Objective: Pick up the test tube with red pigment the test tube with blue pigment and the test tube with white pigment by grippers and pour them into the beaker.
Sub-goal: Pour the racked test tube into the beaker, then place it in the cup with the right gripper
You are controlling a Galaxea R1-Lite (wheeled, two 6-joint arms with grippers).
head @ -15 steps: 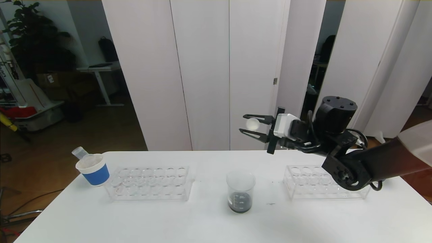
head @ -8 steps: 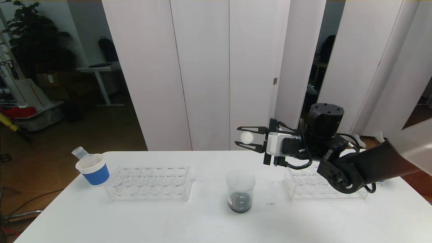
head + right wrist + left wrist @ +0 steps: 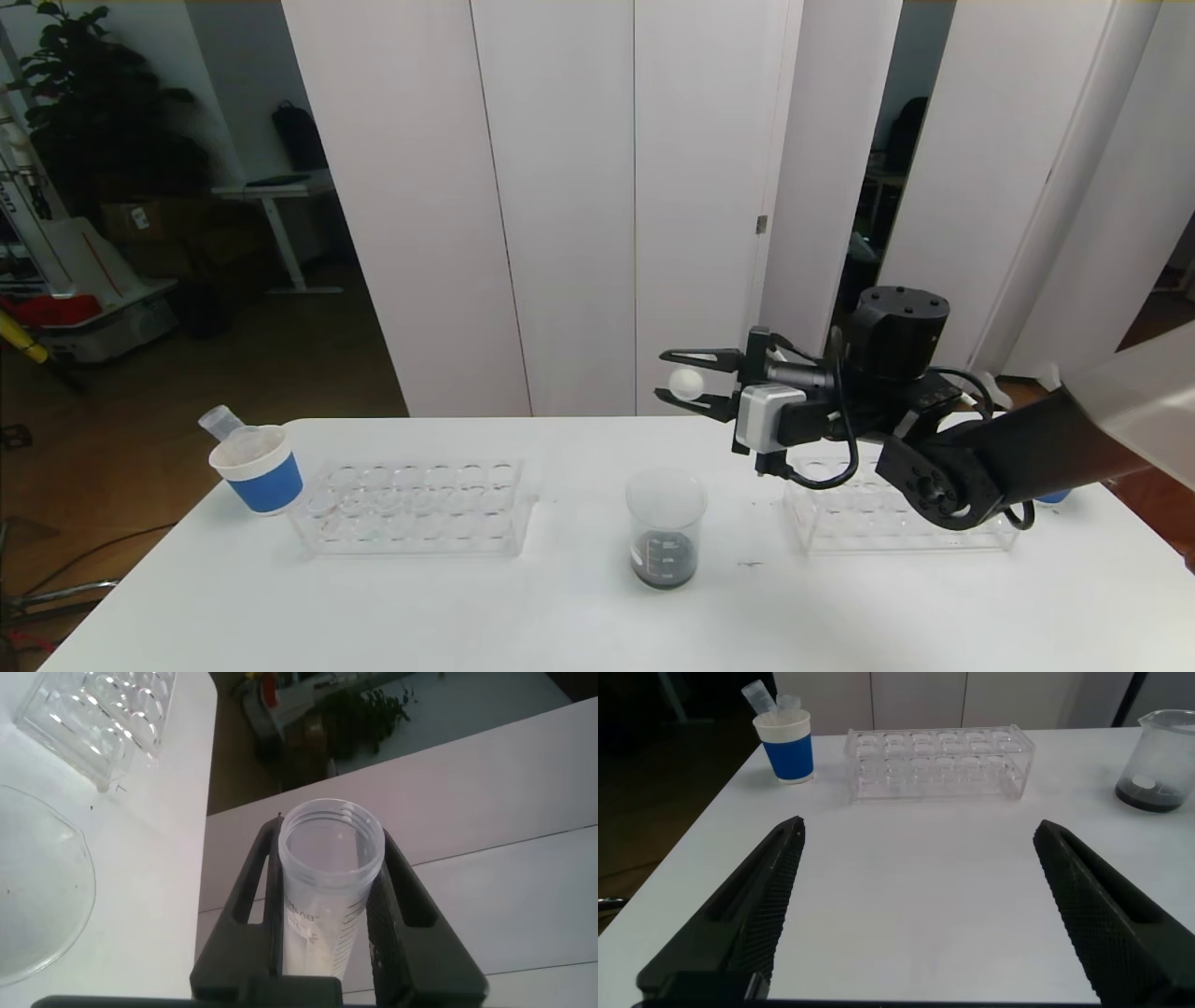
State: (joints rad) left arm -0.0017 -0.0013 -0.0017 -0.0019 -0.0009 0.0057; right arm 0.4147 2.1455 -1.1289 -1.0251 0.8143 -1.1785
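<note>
Currently the right pincer (image 3: 689, 384) is clamped on the test tube with white pigment (image 3: 686, 383), held lying sideways up in the air, behind and slightly right of the beaker (image 3: 665, 528). Right wrist view shows the tube's open mouth (image 3: 331, 843) between the two black fingers (image 3: 245, 894), faint white residue low inside. Beaker stands mid-surface on the white surface (image 3: 579, 616), dark liquid in the bottom. Judged step: carrying the tube over for the pour, not yet tipped over the rim.

Left pincer (image 3: 920, 905) is spread wide, holding nothing, parked low over the near left part of the surface; out of the head view.

Other items: empty clear rack (image 3: 415, 505) left of the beaker, second rack (image 3: 887, 515) under the right arm, blue-sleeved paper cup (image 3: 258, 469) at far left with a tube (image 3: 221, 421) sticking out.

Risks:
- Tube is already near horizontal while not above the beaker, so pigment could spill onto the surface before arrival.
- Beaker mouth is narrow; a small offset at tipping puts the pour outside the rim.
- Coming down too low could knock the beaker or clip the rack beneath the arm.
- Smooth plastic tube may slip or rotate in the grip during the tilt.
</note>
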